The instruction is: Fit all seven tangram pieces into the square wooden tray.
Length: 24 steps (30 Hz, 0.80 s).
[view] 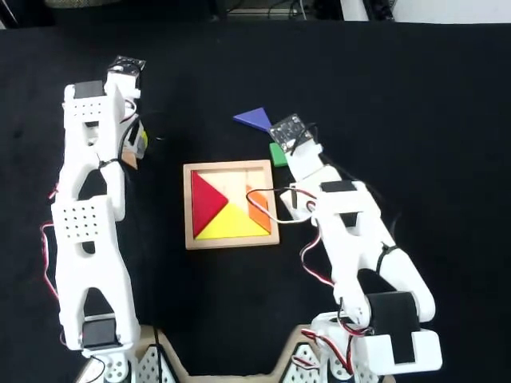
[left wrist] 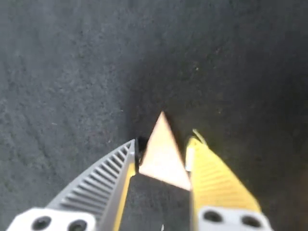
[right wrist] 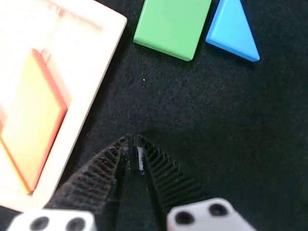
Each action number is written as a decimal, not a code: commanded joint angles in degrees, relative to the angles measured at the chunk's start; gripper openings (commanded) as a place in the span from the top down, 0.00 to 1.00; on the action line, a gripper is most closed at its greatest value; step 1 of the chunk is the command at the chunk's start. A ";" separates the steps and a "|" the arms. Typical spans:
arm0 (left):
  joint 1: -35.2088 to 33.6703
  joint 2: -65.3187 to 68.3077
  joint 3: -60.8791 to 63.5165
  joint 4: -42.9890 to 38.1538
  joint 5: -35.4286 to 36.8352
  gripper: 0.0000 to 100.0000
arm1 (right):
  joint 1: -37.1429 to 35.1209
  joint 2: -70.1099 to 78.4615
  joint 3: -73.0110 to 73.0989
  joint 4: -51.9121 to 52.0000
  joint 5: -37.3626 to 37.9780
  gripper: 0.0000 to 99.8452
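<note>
The square wooden tray [view: 231, 239] lies mid-table and holds a red triangle [view: 206, 199], a yellow triangle [view: 231, 223] and an orange piece [view: 259, 209]. Left of the tray, my left gripper [left wrist: 162, 144] is part open around a small pale orange triangle [left wrist: 161, 154] on the black cloth. My right gripper [right wrist: 133, 142] is shut with nothing in it, low over the cloth beside the tray rim [right wrist: 91, 96]. Beyond it lie a green piece [right wrist: 173, 24] and a blue triangle [right wrist: 233, 31]. From above, the right arm [view: 319, 187] covers part of the green piece [view: 277, 154].
A black cloth [view: 415, 104] covers the whole table. The blue triangle [view: 254, 118] lies behind the tray's far right corner. Both arm bases stand at the near edge, and red and white cables hang along them.
</note>
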<state>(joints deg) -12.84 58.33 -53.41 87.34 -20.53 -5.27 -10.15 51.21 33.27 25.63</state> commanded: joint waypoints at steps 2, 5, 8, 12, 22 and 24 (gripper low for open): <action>-1.63 -0.44 -5.67 6.24 6.51 0.74 | 0.88 -0.48 0.22 -1.05 2.46 0.99; -1.63 -0.44 -6.02 7.30 9.05 0.74 | 0.88 -0.75 0.48 -1.05 2.64 0.99; -1.19 -0.44 -5.58 7.56 11.25 0.74 | 0.88 -0.75 0.57 -1.05 2.73 0.99; -0.75 0.00 -5.49 5.89 16.62 0.74 | 0.88 -0.75 0.57 -1.05 2.73 0.99; -1.10 5.63 -11.65 4.40 20.48 0.74 | 0.97 -0.75 0.57 -1.05 2.73 0.99; -1.19 6.24 -13.85 4.40 20.48 0.74 | 0.97 -0.75 0.57 -1.05 2.73 0.99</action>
<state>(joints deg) -14.15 64.04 -61.67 93.14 -0.84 -5.27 -10.15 51.91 33.27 27.65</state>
